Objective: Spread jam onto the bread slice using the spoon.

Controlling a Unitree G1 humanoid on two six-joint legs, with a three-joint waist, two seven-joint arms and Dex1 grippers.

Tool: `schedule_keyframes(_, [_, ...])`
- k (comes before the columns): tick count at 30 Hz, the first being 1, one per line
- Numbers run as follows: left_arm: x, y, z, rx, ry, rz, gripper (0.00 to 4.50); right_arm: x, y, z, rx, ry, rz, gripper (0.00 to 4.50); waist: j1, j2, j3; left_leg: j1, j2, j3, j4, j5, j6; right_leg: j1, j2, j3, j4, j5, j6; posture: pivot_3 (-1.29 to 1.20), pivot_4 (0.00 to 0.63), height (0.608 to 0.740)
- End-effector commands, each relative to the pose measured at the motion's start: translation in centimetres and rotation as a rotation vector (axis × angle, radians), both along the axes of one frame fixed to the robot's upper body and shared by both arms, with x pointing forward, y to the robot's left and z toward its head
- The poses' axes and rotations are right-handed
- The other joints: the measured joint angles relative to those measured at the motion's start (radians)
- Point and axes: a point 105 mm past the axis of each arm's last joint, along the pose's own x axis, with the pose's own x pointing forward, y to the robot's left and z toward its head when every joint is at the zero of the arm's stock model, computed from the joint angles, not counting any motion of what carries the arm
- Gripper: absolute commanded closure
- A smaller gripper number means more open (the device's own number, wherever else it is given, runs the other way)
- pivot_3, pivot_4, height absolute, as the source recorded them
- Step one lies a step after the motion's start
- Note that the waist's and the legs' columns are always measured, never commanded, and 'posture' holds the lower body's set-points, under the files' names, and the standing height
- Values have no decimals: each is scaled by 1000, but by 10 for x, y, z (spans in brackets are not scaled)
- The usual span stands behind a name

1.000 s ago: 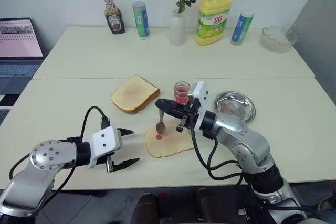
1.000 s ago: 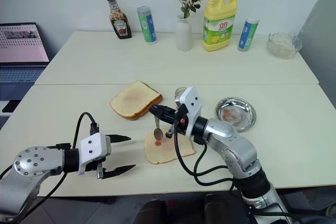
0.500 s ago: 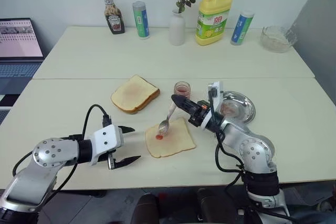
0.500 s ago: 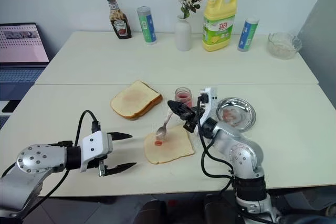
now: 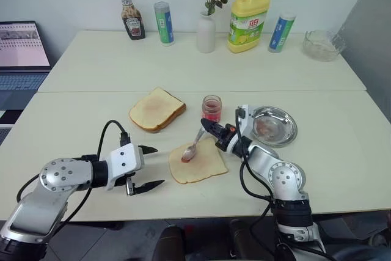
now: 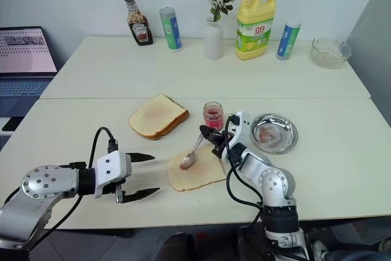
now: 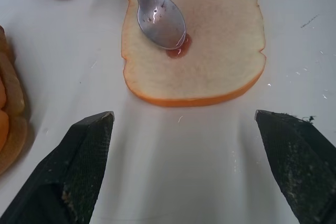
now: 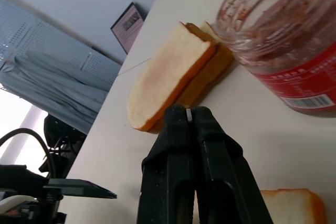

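The right gripper (image 5: 205,124) is pinching the spoon (image 5: 193,144) by its handle, fingers clamped together, and the bowl is lying on the bread slice (image 5: 198,162) beside a small red blob of jam (image 7: 179,52). The jam jar (image 5: 211,107) is standing just behind the slice on the worktop (image 5: 91,120). The left gripper (image 5: 148,167) is hovering beside the slice, fingers wide apart.

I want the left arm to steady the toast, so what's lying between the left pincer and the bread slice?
Nothing: in the left wrist view, bare table separates the open left pincer from the bread slice.
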Motion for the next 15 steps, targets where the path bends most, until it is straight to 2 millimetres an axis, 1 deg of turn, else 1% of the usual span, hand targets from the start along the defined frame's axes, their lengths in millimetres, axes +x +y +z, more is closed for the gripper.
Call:
schedule_keyframes(1, [1,-5,6,7,-35,-27,0,-3,-3,-1,-11,-15,0,4453,0,0,0,0,0,0,0,0,0,0,0,0,0,0,0,0,150,740])
schedule_keyframes(4, [1,-6,6,7,-37,-30,0,-7,-9,-3,-22,-7,13,4453,0,0,0,0,0,0,0,0,0,0,0,0,0,0,0,0,150,740])
schedule_keyframes(6, [2,-6,6,5,-39,-30,0,-9,-19,-3,-18,4,15,4453,1,0,0,0,0,0,0,0,0,0,0,0,0,0,0,0,150,740])
schedule_keyframes(9, [3,-6,6,6,-40,-29,0,-7,-31,4,0,9,10,4453,1,0,0,0,0,0,0,0,0,1,0,0,0,0,0,0,150,740])
schedule_keyframes(13, [2,-6,6,6,-39,-28,0,-5,-38,13,53,32,5,4453,1,0,0,0,0,0,0,0,0,1,0,0,0,0,0,0,150,740])
schedule_keyframes(15, [2,-6,6,5,-38,-26,0,-3,-38,17,103,61,3,4453,0,0,0,0,0,0,0,0,0,1,0,0,0,0,0,0,150,740])
